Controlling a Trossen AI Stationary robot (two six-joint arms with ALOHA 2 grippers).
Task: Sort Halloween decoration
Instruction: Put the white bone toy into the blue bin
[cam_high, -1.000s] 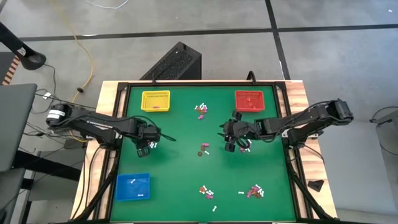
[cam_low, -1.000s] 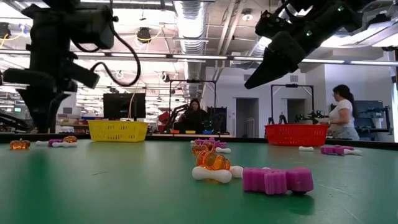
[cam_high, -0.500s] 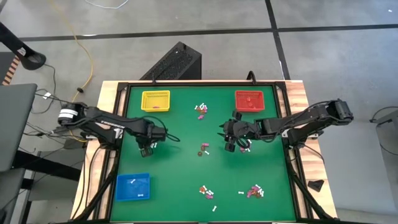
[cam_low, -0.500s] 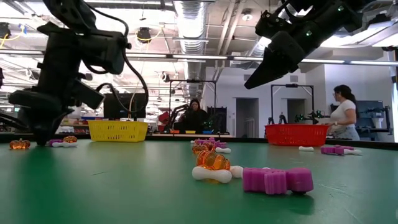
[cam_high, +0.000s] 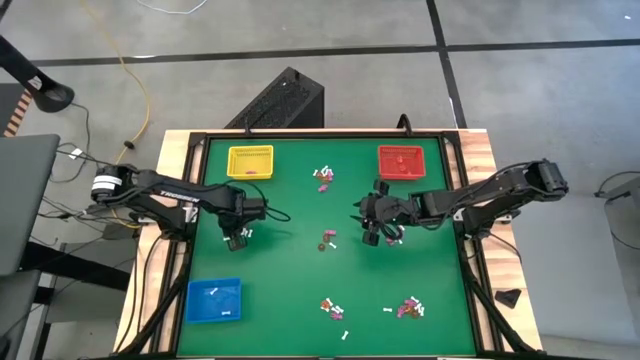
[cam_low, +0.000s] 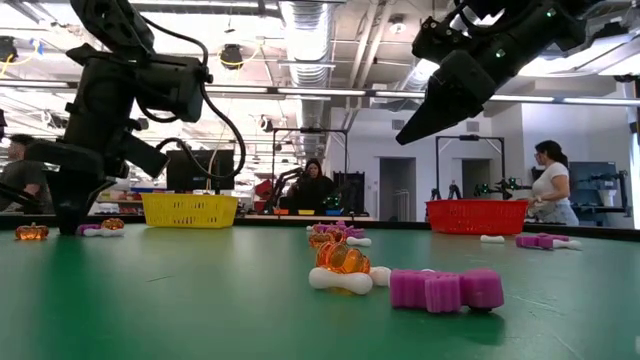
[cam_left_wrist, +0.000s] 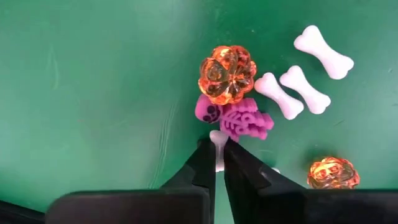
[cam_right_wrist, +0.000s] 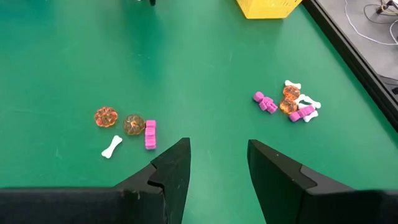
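Pinching white bone (cam_left_wrist: 217, 139): left pincer (cam_left_wrist: 218, 148) | crowding: purple skeleton (cam_left_wrist: 236, 117), orange pumpkin (cam_left_wrist: 227, 74) | right pincer (cam_right_wrist: 217, 155) open

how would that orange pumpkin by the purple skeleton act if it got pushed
The orange pumpkin looks like hard, glossy, faceted plastic, so probably stiff and slippery. Its rounded lobes suggest it may roll or skid, nudging the touching purple skeleton.

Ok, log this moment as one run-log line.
phase: pick | left gripper: shut on white bone beside purple skeleton | right gripper: open, above the mat, holding nothing
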